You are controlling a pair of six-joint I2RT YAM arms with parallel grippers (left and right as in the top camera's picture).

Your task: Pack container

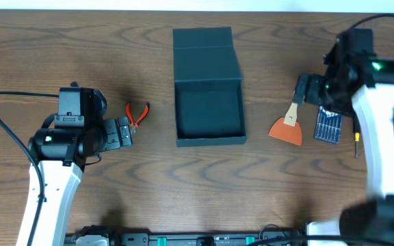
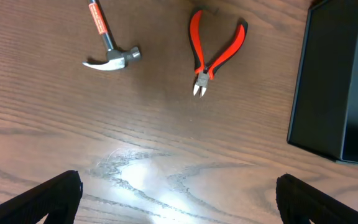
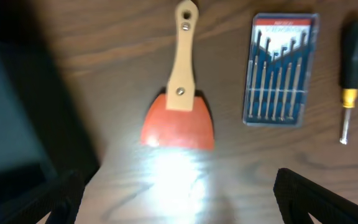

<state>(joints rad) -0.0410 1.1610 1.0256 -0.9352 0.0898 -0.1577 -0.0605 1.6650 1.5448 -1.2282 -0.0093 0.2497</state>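
A dark teal-grey, square cardboard box (image 1: 209, 109) sits open mid-table, its flap lid (image 1: 204, 51) lying back toward the far edge. The left jaws hang wide near red-handled pliers (image 2: 213, 56) toward the table's left edge. The right jaws hang wide over an orange scraper with a wooden handle (image 3: 180, 118) toward the right edge.
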